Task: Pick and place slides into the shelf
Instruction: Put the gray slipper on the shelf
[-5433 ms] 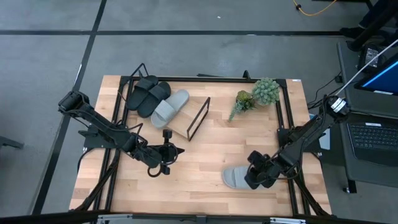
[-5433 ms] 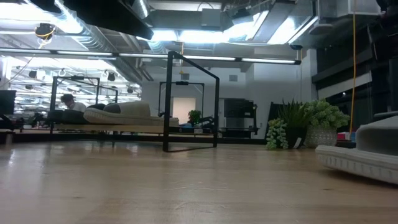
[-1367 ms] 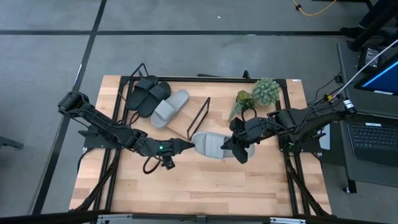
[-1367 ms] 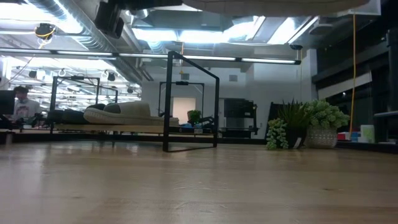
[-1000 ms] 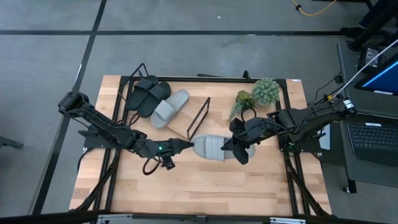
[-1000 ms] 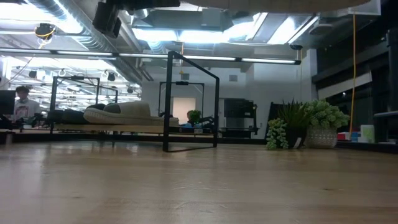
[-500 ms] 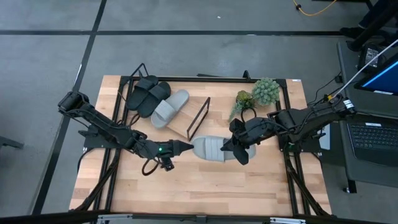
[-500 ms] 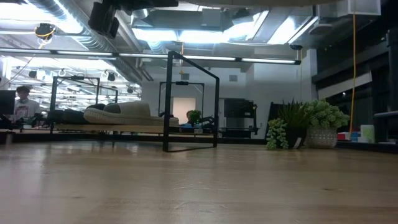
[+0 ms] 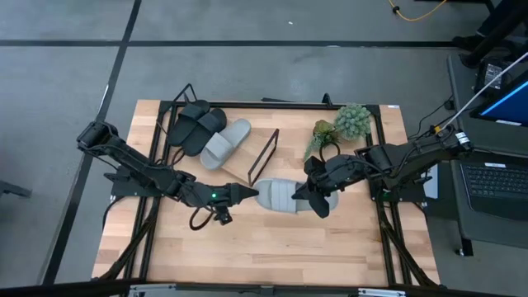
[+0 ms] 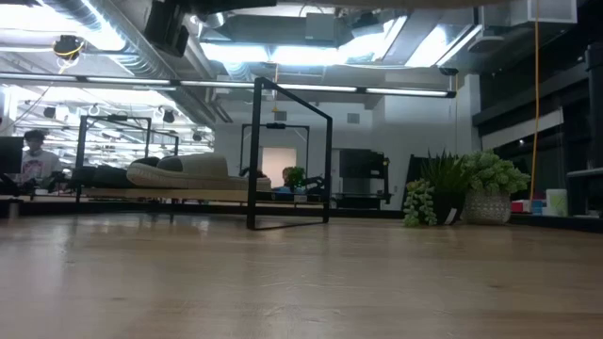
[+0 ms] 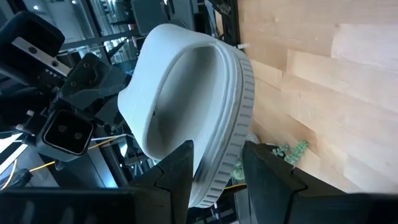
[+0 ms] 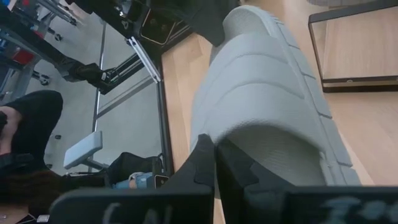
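Observation:
A light grey slide [image 9: 280, 195] hangs in the air over the middle of the table, between my two grippers. My left gripper [image 9: 252, 195] is part open around its left end, and my right gripper [image 9: 307, 196] is shut on its strap from the right. The shelf [image 9: 238, 165] stands at the far left, a wooden plank with black wire end loops [image 9: 264, 157]. Two black slides [image 9: 198, 125] and another grey slide [image 9: 224, 142] lie on it, soles down. My left gripper has the slide's left end [image 11: 225, 163] between its two fingers, one on the footbed side and one on the sole side. The fingers come about level from the table's left, along the slide. My right gripper pinches the edge of the ribbed strap [image 12: 219, 138] between its shut fingers, coming from the table's right. The slide is clear of the table, beside the shelf's near wire loop.
Two potted plants [image 9: 342, 124] stand at the far right of the table. A laptop [image 9: 495, 186] sits on a stand beyond the right edge. Bare wood lies in front of the arms, toward the near edge [image 9: 272, 256].

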Available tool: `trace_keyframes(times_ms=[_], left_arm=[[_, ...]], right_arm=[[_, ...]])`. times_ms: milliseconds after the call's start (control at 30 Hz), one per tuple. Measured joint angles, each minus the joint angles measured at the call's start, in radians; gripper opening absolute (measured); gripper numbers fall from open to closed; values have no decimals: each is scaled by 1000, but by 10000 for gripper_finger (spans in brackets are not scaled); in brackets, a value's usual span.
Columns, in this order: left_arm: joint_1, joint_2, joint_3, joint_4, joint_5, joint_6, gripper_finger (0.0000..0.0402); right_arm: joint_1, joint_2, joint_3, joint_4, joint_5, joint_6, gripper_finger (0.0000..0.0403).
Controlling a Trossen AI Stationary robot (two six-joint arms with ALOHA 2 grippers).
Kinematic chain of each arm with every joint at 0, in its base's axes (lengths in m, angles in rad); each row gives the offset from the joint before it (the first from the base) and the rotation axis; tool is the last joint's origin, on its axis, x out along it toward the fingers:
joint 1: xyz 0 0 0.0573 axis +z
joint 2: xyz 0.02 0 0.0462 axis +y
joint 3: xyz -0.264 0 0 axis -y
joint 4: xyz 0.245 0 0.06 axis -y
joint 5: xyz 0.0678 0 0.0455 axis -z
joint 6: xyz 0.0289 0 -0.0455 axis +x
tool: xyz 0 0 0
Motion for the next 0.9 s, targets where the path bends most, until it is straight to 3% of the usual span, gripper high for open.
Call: trace_keyframes(times_ms=[233,567,900], left_arm=[[1,0,0,8,48,0,114],[21,0,0,4,47,-24,19],[28,0,0,3,33,-94,13]], right_arm=[[0,0,0,-1,-1,-4,4],[0,0,0,5,-1,-5,4],[0,0,0,4,-4,-54,15]])
